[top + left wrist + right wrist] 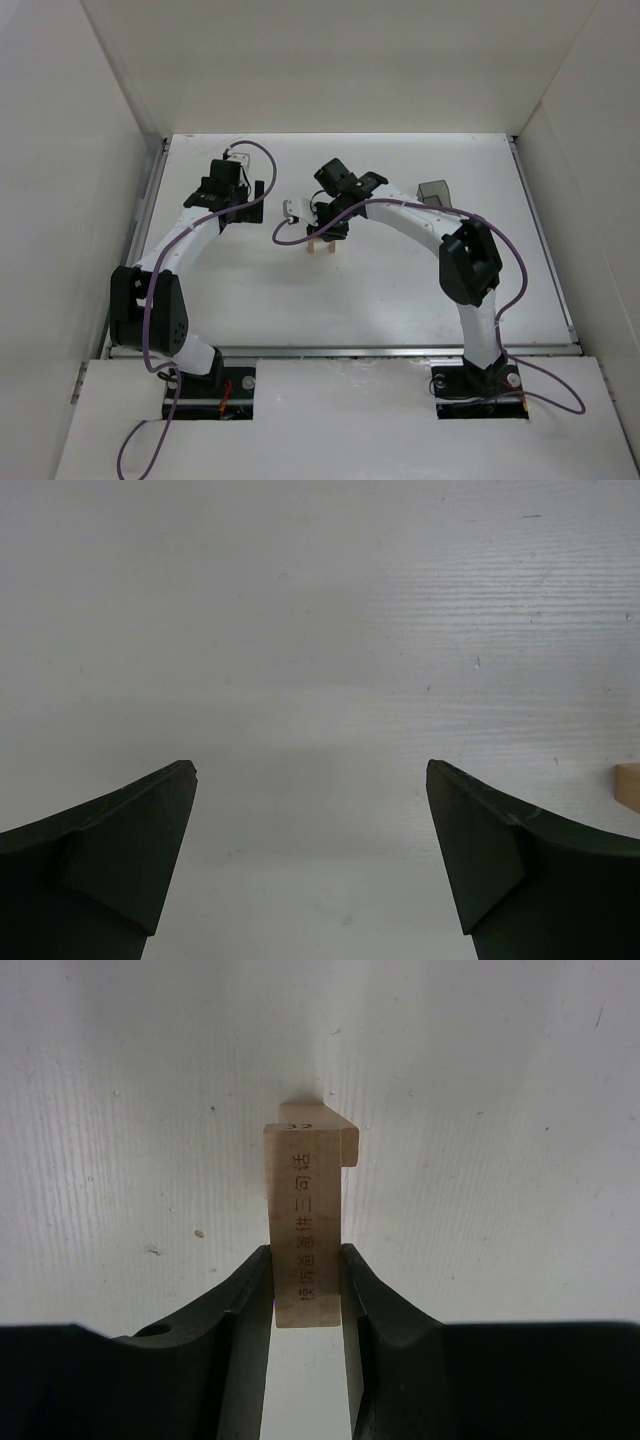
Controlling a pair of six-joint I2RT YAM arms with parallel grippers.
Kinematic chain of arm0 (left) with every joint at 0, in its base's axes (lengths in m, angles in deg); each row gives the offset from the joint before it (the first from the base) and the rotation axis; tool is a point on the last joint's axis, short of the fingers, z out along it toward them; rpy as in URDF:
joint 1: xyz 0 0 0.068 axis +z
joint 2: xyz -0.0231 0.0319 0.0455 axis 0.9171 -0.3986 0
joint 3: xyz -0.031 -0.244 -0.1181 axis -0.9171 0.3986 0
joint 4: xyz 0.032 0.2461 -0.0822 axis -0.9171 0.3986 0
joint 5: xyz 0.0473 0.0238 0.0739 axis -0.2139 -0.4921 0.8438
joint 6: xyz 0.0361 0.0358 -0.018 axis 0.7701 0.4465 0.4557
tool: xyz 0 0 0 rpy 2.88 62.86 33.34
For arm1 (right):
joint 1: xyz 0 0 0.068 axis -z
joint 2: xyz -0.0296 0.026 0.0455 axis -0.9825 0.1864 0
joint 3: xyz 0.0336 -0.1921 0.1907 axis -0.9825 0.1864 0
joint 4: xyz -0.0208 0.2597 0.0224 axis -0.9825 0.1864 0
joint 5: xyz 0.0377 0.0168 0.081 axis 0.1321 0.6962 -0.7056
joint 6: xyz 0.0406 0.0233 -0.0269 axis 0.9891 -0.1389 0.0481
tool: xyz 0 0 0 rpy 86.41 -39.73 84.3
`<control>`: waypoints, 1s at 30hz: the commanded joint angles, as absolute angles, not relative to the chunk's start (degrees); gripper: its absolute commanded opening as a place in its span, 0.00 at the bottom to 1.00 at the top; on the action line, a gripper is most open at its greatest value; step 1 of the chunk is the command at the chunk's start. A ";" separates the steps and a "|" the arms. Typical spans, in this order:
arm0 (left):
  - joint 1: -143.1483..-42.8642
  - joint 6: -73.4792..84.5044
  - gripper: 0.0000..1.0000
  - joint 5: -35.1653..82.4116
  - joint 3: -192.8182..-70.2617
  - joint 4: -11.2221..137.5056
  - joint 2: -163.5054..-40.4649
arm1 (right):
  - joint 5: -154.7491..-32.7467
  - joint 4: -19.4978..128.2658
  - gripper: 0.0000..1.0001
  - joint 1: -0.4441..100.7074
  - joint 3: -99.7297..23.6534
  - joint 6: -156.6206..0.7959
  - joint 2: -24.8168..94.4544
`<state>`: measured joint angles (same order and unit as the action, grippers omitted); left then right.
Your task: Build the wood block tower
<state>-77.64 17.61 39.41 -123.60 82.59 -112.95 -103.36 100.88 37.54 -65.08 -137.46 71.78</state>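
The wood block tower (320,245) stands mid-table as two short tan uprights with a plank on top, partly hidden by my right gripper (330,228). In the right wrist view my right gripper (306,1250) is shut on the flat engraved plank (305,1210), one finger against each long side. The far end of the plank lies over an upright block (335,1120). My left gripper (245,205) hangs to the left of the tower. In the left wrist view it (310,770) is open and empty over bare table, with a tan block edge (628,785) at the right border.
A translucent dark grey container (433,190) sits at the back right behind the right arm. The small white piece between the two grippers is part of my right gripper. White walls enclose the table on three sides.
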 commanded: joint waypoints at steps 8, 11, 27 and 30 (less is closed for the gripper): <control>-77.49 17.18 0.99 38.74 -123.18 81.51 -110.34 | -103.69 99.23 0.00 36.98 -67.43 -137.20 71.25; -77.49 17.18 0.99 38.74 -122.65 81.51 -110.34 | -103.16 99.23 0.07 36.98 -67.43 -136.68 71.25; -77.49 17.18 0.99 38.21 -122.65 81.51 -110.34 | -103.16 98.70 0.23 36.98 -67.43 -136.14 71.78; -77.49 17.18 0.99 38.21 -122.65 81.51 -110.34 | -102.63 98.17 0.34 36.98 -67.43 -136.14 71.78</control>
<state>-77.64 17.61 38.71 -123.44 82.59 -112.95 -102.77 100.14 37.54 -65.10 -136.58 71.89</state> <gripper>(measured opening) 0.990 0.348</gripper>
